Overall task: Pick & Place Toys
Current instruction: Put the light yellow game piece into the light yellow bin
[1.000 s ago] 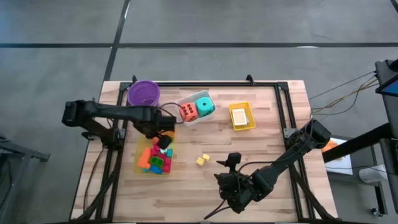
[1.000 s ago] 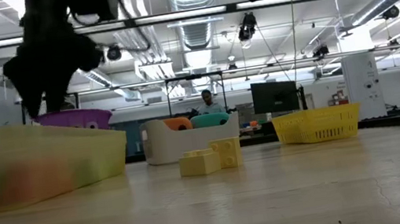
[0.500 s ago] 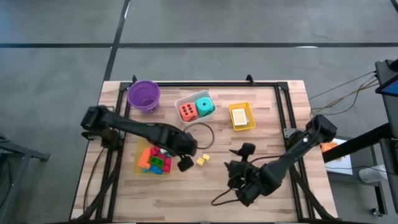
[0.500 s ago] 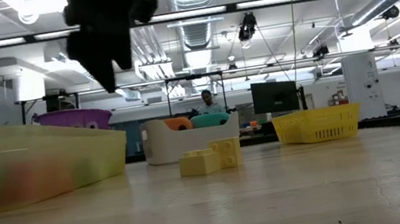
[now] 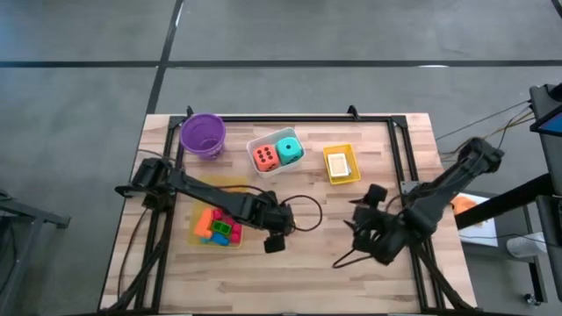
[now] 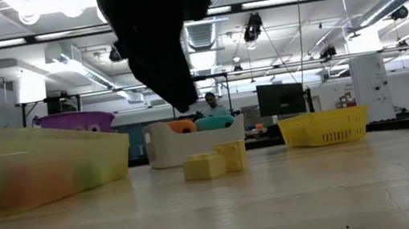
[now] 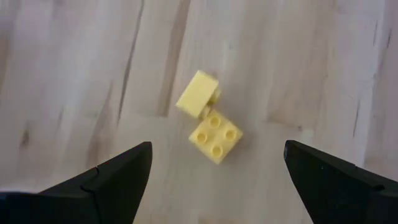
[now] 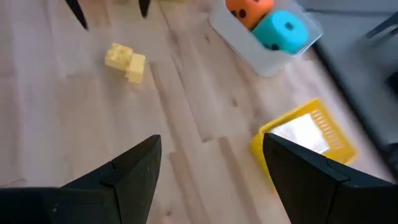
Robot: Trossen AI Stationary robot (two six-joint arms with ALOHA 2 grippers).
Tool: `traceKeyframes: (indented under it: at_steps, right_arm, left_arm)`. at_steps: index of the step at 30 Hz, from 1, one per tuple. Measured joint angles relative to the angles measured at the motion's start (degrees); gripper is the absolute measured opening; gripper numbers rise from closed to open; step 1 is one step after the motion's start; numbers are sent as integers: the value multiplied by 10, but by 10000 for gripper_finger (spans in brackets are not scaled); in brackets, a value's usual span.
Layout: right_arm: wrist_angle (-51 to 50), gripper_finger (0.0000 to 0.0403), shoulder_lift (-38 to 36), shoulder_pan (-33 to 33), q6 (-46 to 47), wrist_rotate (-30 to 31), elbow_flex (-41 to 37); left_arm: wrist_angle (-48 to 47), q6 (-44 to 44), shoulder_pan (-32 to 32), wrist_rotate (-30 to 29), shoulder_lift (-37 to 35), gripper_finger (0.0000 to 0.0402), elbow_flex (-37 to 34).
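Note:
Two small yellow blocks (image 7: 208, 121) lie side by side on the wooden table, also seen in the low view (image 6: 216, 162) and the right wrist view (image 8: 125, 61). My left gripper (image 7: 217, 146) is open and empty above them, one finger on either side, clear of them; in the high view (image 5: 277, 230) it hides them. My right gripper (image 8: 211, 140) is open and empty over the table's right half (image 5: 362, 239). Several bright blocks lie in a yellow tray (image 5: 204, 230). An orange die (image 5: 264, 157) and a teal die (image 5: 289, 149) sit in a white tray (image 5: 255, 143).
A purple bowl (image 5: 203, 133) stands at the far left. A small yellow tray (image 5: 341, 180) holding cards stands right of the white tray. A black cable loops in the air by my left gripper (image 5: 306, 211). A black frame runs along the table's edges (image 5: 399, 149).
My left gripper has gone from over the yellow tray of blocks toward the table's right and near edge and has come down over the two yellow blocks. My right gripper has gone toward the table's right and far edge. The blocks have stayed where they were.

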Motion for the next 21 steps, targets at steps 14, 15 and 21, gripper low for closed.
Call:
traceKeyframes:
  at_steps: [14, 15, 21]
  right_arm:
    - [395, 279, -172, 0, -208, -126, -166]
    - [399, 279, -175, 0, -208, -126, -171]
    - [401, 279, -178, 0, -209, -127, -191]
  left_arm:
    - [40, -3, 0, 0, 18, 367, -29]
    - [43, -5, 0, 0, 19, 367, -33]
    - [78, -1, 0, 0, 20, 367, -63]
